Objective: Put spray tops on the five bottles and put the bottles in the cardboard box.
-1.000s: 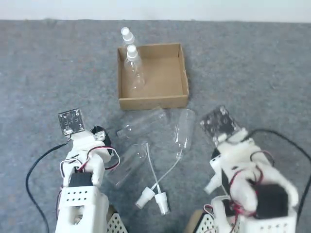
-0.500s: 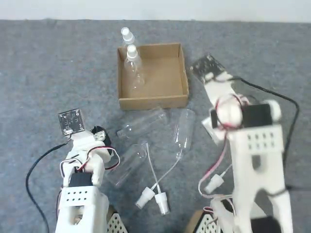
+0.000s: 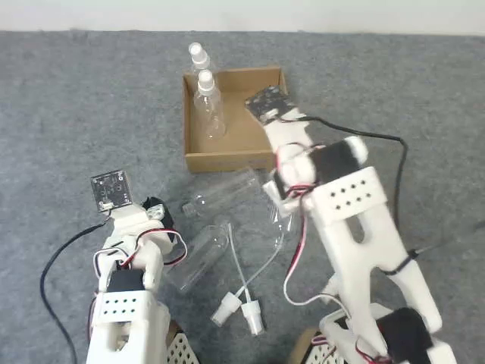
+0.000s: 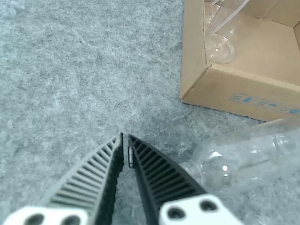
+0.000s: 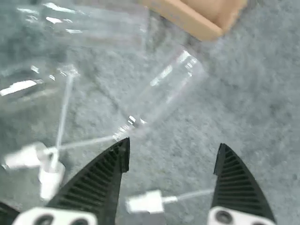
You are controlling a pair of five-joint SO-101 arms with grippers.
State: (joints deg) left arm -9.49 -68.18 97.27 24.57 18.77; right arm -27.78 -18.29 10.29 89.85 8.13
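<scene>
**Right gripper wide over an open bottle, pick not yet made**

High view: The cardboard box (image 3: pixel 236 161) sits toward the table's far edge. One capped bottle (image 3: pixel 208 106) stands in its far left corner. A second capped bottle (image 3: pixel 198 54) is at the rim there; whether it is inside or outside I cannot tell. Open bottles (image 3: pixel 221 191) lie on the table just before the box's near wall, and two spray tops (image 3: pixel 226 309) lie toward the near edge. The right arm (image 3: pixel 341 197) stretches over them. The left gripper (image 3: pixel 155 210) sits toward the near left.

Left wrist view: The left gripper (image 4: pixel 124 138) is empty, with only a slit between its jaws, low over bare table beside the box corner (image 4: pixel 234 89).

Right wrist view: The right gripper (image 5: pixel 173 143) is spread wide and holds nothing. An open bottle (image 5: pixel 164 91) lies beyond it, and a loose spray top (image 5: pixel 143 204) lies between the jaws.

Judgement: grip the bottle mid-body, across its width. Close gently, since thin clear plastic likely dents and rolls. Keep the neck free so the top's long tube can thread in.
</scene>
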